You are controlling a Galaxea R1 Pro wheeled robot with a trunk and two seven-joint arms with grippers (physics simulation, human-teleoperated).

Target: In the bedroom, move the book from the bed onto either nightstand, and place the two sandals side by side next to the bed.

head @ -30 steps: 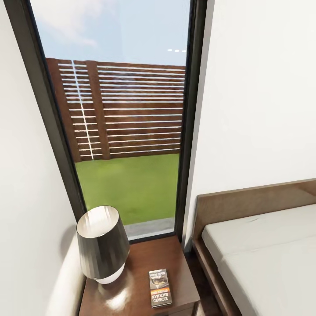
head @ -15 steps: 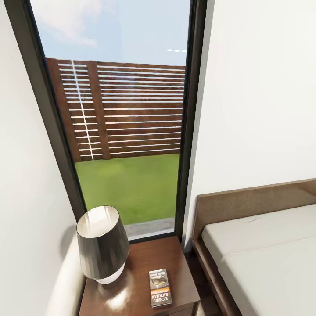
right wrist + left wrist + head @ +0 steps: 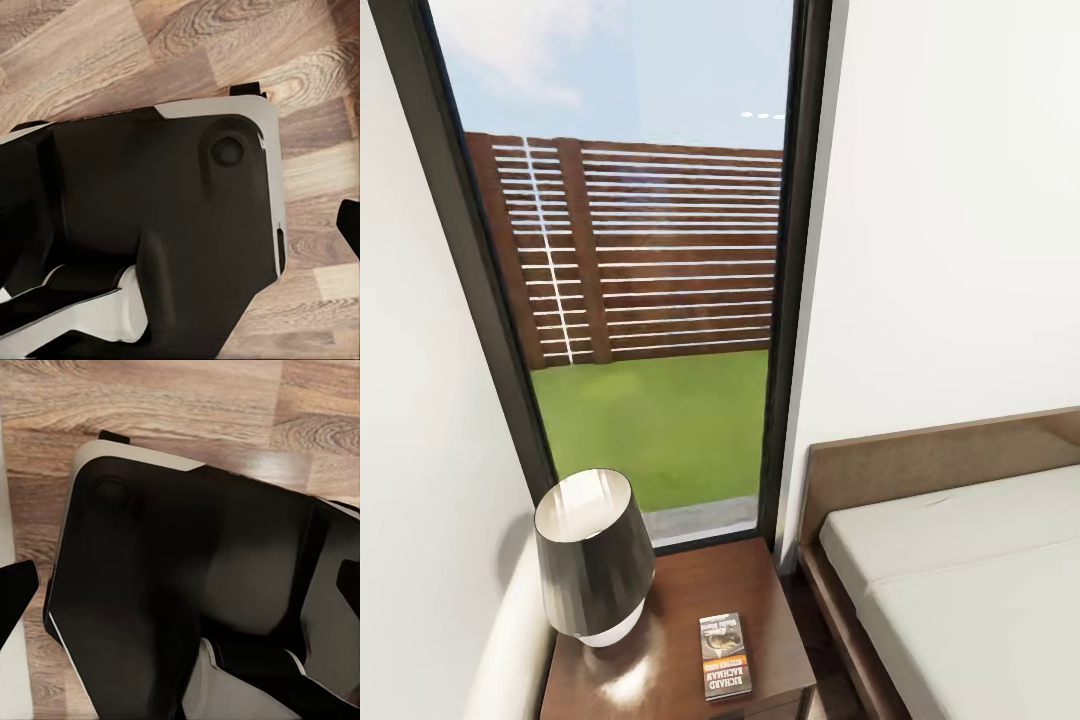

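Book lying on the nightstand, both arms hanging low over the floor

The paperback book (image 3: 726,656) is lying flat and face up on the glossy brown nightstand (image 3: 690,590), just beside the dark lamp (image 3: 594,556) and near the front edge, with the bed (image 3: 970,580) standing close at its side; no pincer is showing near it, and the sandals are not appearing here. The wrist cameras are looking down at the plank floor (image 3: 180,405) past the robot's own dark body, with dark tips showing at the picture edges, so I cannot tell if the left pincer or the right pincer is apart or together. I am judging the book as light, thin and rather stiff, its cover maybe slippery on the polished wood; taking it across the short edges, or sliding it to overhang first, would be safest.
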